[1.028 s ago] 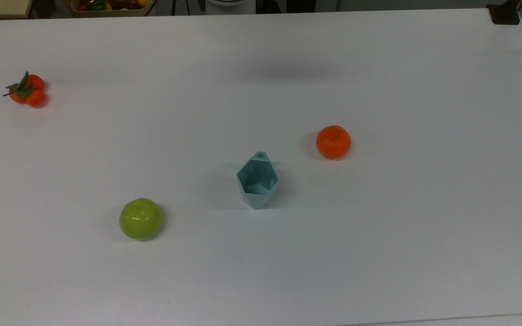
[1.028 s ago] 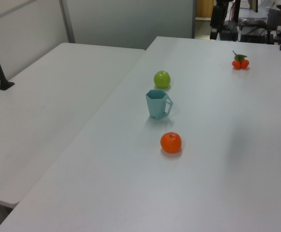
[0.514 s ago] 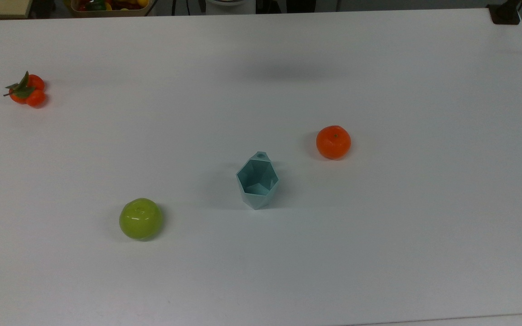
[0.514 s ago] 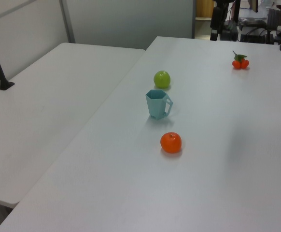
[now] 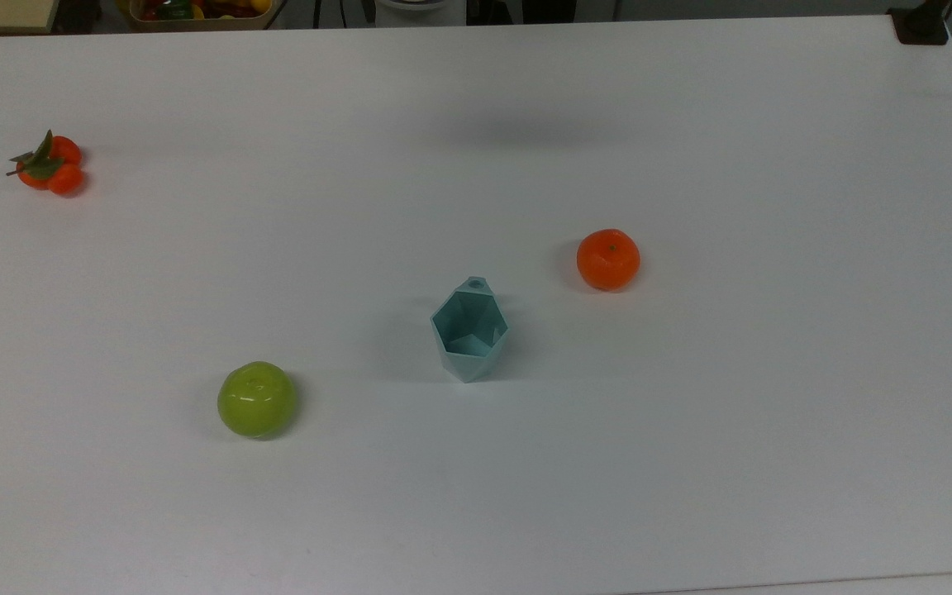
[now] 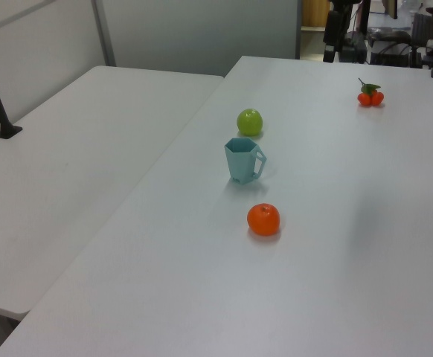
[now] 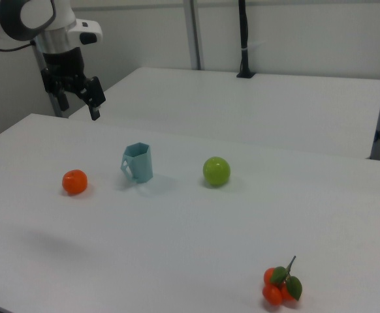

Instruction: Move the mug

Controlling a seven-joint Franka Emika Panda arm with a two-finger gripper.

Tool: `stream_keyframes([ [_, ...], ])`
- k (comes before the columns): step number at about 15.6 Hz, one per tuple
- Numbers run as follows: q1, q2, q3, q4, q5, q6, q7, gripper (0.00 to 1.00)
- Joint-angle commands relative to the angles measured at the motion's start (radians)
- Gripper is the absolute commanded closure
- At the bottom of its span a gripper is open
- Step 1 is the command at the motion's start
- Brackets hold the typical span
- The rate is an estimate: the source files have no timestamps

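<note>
The mug stands upright near the middle of the white tabletop, its hexagonal mouth open upward and its small holed handle tab pointing toward the top view's upper edge. In the left view the mug sits between a green apple beyond it and an orange nearer the camera, well apart from both. In the top view the green apple lies to the mug's lower left and the orange to its upper right, each with bare tabletop between it and the mug. A cluster of small tangerines with leaves rests far off near the top view's left edge.

Room is plentiful: the whole of the top view's right side and the broad band along its lower edge carry nothing, and the mug is far from every edge of the tabletop. A second white table adjoins along the left view's left.

In the right view the end effector hangs in the air above the far left corner of the tabletop, well apart from the mug and beyond the orange. Its two dark fingers appear spread apart with nothing between them, though at this angle the gap is hard to judge surely.

Compared with half a second and one second ago, the mug, apple, orange and tangerines lie in the same places in the top and left views; nothing on the tabletop has shifted.
</note>
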Motion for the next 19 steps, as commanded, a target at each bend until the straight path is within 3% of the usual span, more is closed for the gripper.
stream_keyframes([
  [1,0.025,0.036,-0.014,0.025,-0.021,0.029,0.124,0.0],
  [11,0.089,0.126,0.006,0.017,-0.073,0.274,0.503,0.0],
  [19,0.118,0.254,0.006,-0.006,-0.16,0.434,0.511,0.0],
])
